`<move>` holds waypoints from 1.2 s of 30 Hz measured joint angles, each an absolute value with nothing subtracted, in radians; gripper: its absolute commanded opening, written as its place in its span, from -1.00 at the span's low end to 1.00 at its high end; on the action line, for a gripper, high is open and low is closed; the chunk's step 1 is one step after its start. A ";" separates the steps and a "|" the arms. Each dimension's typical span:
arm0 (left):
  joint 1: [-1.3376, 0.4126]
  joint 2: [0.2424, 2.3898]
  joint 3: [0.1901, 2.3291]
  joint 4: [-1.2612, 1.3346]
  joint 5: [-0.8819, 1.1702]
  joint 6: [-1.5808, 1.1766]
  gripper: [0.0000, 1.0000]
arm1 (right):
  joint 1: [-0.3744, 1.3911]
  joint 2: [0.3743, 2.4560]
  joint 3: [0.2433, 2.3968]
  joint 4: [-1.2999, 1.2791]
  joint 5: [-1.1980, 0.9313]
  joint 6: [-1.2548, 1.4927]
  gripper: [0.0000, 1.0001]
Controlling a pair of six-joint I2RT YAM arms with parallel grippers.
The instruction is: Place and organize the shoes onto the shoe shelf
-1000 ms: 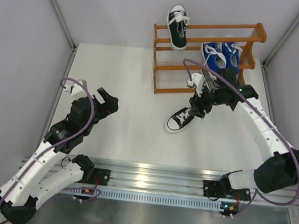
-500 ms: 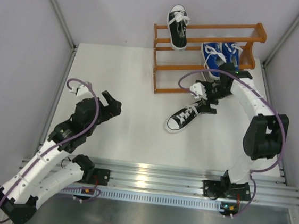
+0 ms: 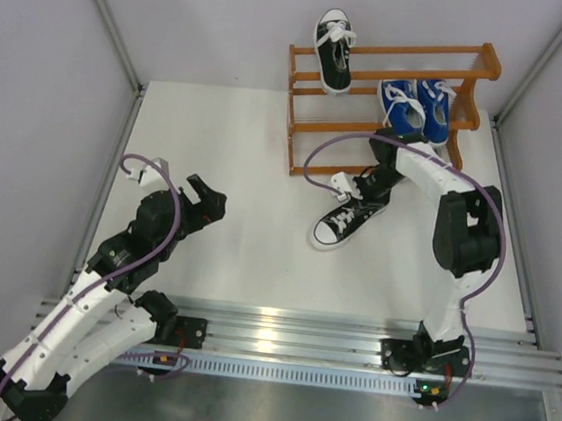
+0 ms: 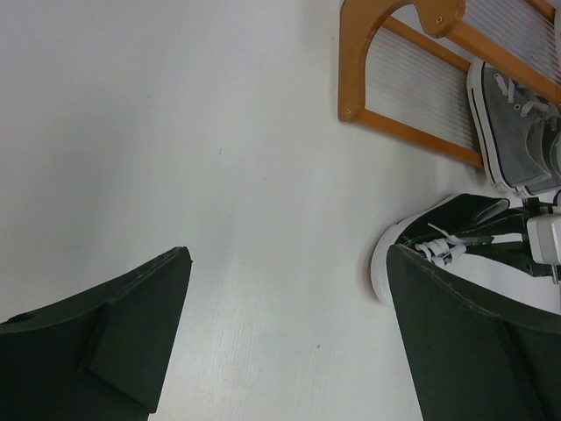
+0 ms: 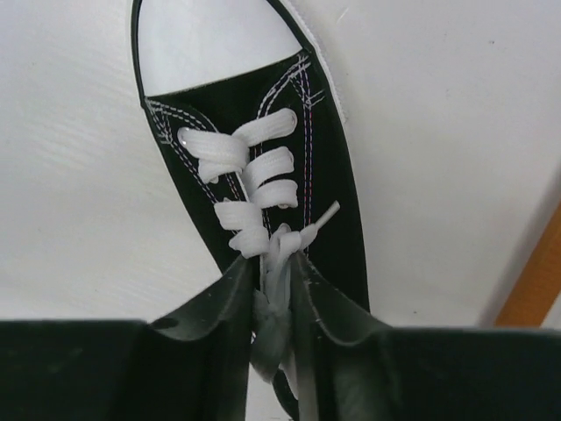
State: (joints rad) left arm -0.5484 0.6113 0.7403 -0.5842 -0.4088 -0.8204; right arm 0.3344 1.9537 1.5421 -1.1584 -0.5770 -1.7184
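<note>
The white table [image 3: 255, 168] carries the orange-brown shoe shelf [image 3: 418, 54] at its far right edge. The right arm [image 3: 460, 229] folds back towards the shelf, and the left arm [image 3: 104, 272] reaches over bare table, well apart from the shoes. On the top tier sits the shelved black sneaker [image 3: 333, 53]; the blue pair [image 3: 413, 104] stands side by side on the middle tier. A grey sneaker [image 4: 517, 132] lies on the lower slats. The loose black sneaker [image 3: 345, 222] rests on the table just in front of the shelf, toe pointing towards the arms' bases. The right end effector [image 5: 273, 263] is pressed nearly together, pinching this sneaker's white laces [image 5: 254, 189] near the tongue. The left end effector [image 4: 289, 333] is spread wide, holding nothing.
</note>
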 measured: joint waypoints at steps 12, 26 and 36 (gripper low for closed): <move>-0.548 0.620 0.740 -0.584 -0.413 -0.813 0.96 | 0.318 1.867 1.609 -1.160 -0.603 -1.334 -1.00; -0.548 0.617 0.740 -0.584 -0.435 -0.789 0.96 | 0.150 1.545 1.950 -0.851 -0.908 -0.322 -1.00; -0.547 0.638 0.740 -0.576 -0.434 -0.789 0.97 | 0.071 1.685 2.255 -0.508 -0.770 0.174 -1.00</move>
State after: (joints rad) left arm -0.5472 0.6380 0.7403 -0.5758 -0.4339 -0.7895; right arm 0.0708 1.6852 2.2555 -0.5083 -0.7696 0.1738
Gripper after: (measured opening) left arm 0.983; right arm 0.045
